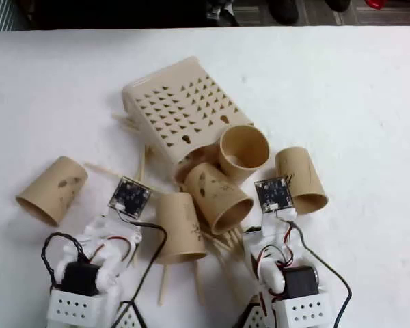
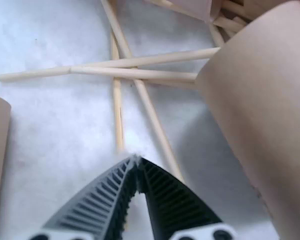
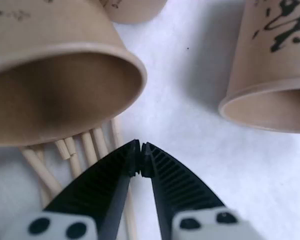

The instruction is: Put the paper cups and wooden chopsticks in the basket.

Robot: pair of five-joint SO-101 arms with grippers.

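- Paper cups (image 1: 217,196): five are lying about the table (image 1: 369,89), and none is sitting in the basket (image 1: 184,109). Three are crowding the basket's near end, one is lying between the arms, and a lone cup (image 1: 52,189) is lying well apart on the left arm's side.
- Wooden chopsticks (image 2: 140,74): several are lying crossed on the table. More are poking out from under the open-mouthed cup (image 3: 65,95).
- The basket is lying tipped over, perforated wall up, with chopsticks showing beside it.
- Left gripper (image 2: 137,162): the jaws are meeting at the tips and gripping nothing. It is hanging over the crossed chopsticks.
- Right gripper (image 3: 140,150): the jaws are likewise pressed together and empty. It is hanging between the open-mouthed cup and a marked cup (image 3: 275,75).
- Risk: with the basket overturned, anything pushed in is likely rolling or sliding back out, so I judge it needs righting first.
- Risk: cups on their sides are prone to rolling off under a nudge, and thin walls are prone to crushing under a hard pinch.
- Risk: crossed sticks are likely dragging their neighbours along, or pivoting out of a one-ended grip.
- Risk: sticks under a cup are likely tipping it when pulled.
- Writing: dark brush-like marks are showing on several cups, and I am making out no legible text.
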